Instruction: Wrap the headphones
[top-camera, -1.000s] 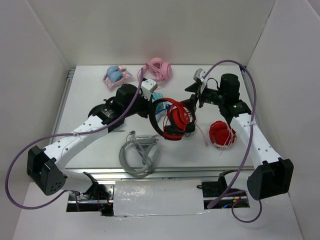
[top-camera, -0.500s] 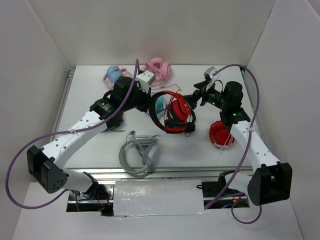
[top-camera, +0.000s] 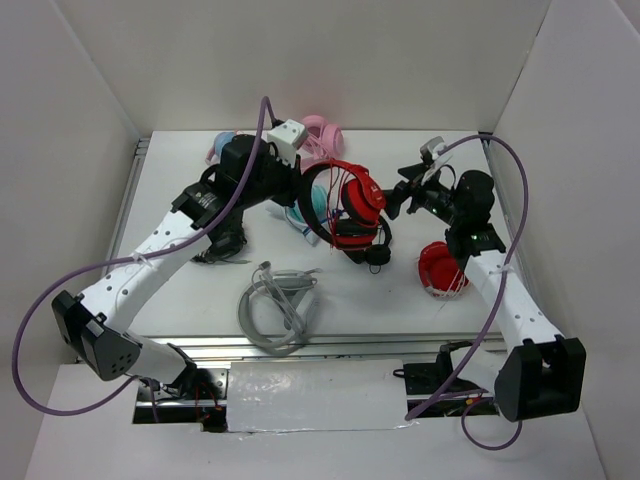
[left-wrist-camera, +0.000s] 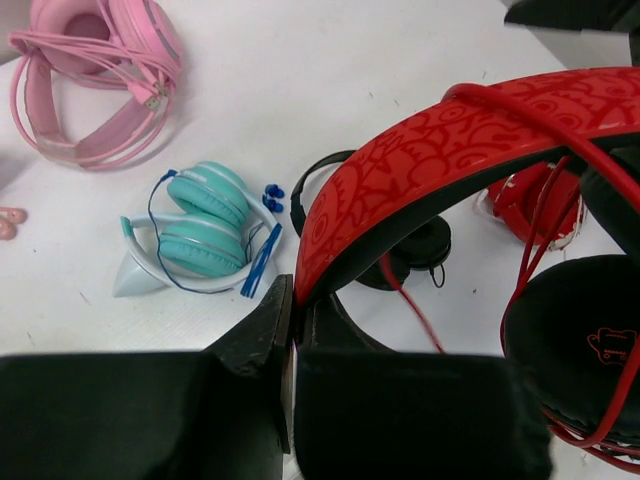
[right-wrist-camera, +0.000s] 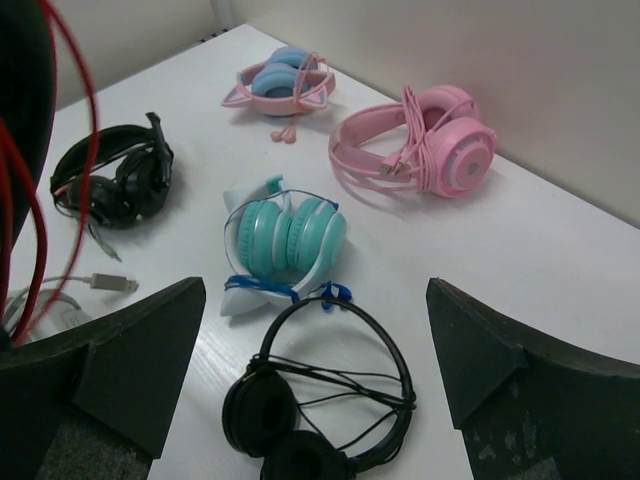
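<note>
One red headphones (top-camera: 362, 197), patterned headband (left-wrist-camera: 420, 170), thin cable (left-wrist-camera: 410, 304)

**Colours and patterns of the headsets on the white table (top-camera: 390, 300).**
The large glossy red over-ear headphones (top-camera: 360, 195) have a headband (left-wrist-camera: 430, 160) printed in darker red doodles, black beneath, with black ear pads (left-wrist-camera: 570, 330) and a thin red cable (left-wrist-camera: 408, 301). At the far edge: pink plastic headphones (right-wrist-camera: 420, 145) and pale blue and pink cat-ear headphones (right-wrist-camera: 282, 80). Elsewhere: teal-cupped white-banded headphones (right-wrist-camera: 285, 235) with blue cord, slim black on-ear headphones (right-wrist-camera: 320, 400), bulky black headphones (right-wrist-camera: 115, 180). Right edge: compact red headphones (top-camera: 443, 268) bound in whitish cord.
</note>
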